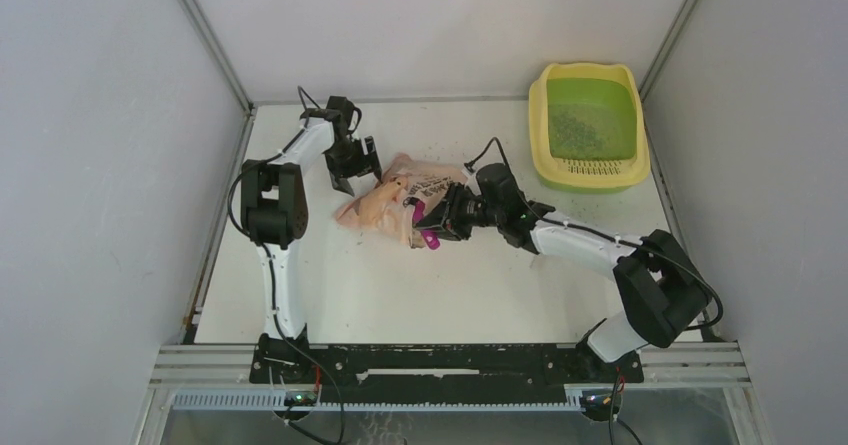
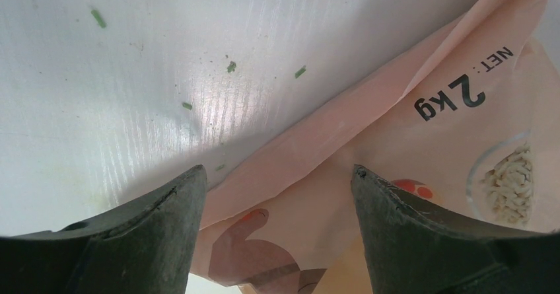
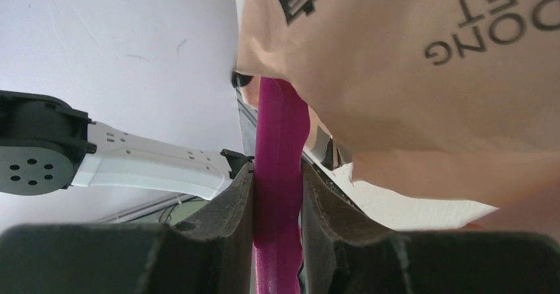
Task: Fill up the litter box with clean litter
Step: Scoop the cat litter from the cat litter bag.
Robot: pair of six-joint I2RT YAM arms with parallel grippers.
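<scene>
My right gripper (image 3: 277,168) is closed narrow on the handle of the magenta cutter (image 3: 280,129), both fingers pressed flat against its sides. I hold it by the handle so the head can reach forward. The far end of the cutter disappears under the edge of the peach-pink bag (image 3: 429,76), so I judge that I am working it along the bag's edge to cut the bag open.

My left gripper (image 2: 277,175) stands wide and holds nothing. Its fingers straddle the folded edge of the bag, one over the bare table (image 2: 132,76) and one over the printed face. I cannot tell whether they touch the plastic. I judge it is placed there to pin or lift that edge, because the bag lies limp on its side and would slide or fold under the cutter's push.

From above, the bag sits at the middle of the table, a little to the left, between my two arms. The litter box (image 1: 540,135) is well apart from it, in the far right corner, with its slotted step on the near side. Some litter (image 1: 575,130) already covers part of its green basin, but much of the floor shows through, so I reckon more litter is needed. A few loose grains (image 2: 231,66) lie on the table near the bag.
</scene>
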